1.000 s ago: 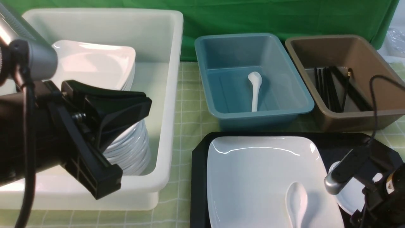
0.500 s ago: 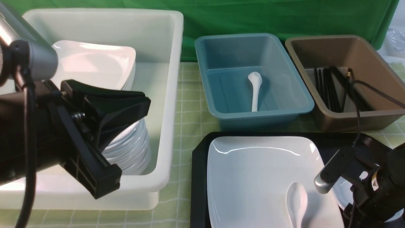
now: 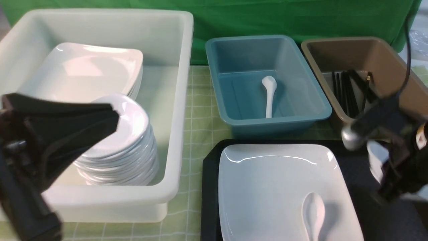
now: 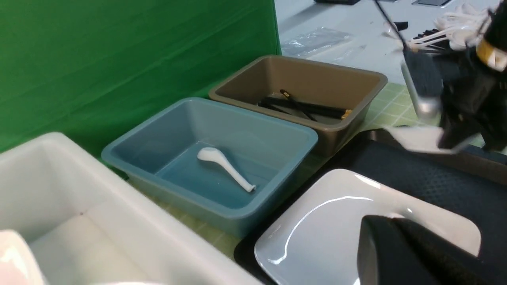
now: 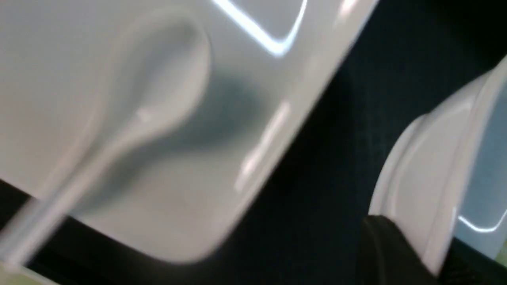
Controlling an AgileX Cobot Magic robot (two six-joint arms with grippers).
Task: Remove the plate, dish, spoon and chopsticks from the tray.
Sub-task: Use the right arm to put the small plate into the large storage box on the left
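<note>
Watching remotely, I saw the stubby white spoon (image 3: 312,214) lying in the glossy square plate's (image 3: 267,177) shallow well, on the textured black tray (image 3: 209,190). My left pincer (image 3: 67,130) hung high before the white tub (image 3: 180,100); I couldn't tell its opening. My right pincer (image 3: 388,174), above the tray's right side, clamped the small glossy dish (image 3: 374,154), tilted, clear of the tray. Beyond stood a blue bin (image 3: 217,83) and a brown bin (image 3: 384,47).

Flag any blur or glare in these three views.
Front view: blue bin sharp, right arm motion-blurred, glare streak across the plate. Left wrist view: mostly crisp, but the dish is smeared. Right wrist view: heavily motion-smeared except for the held dish; spoon soft, outlines streaked.
</note>
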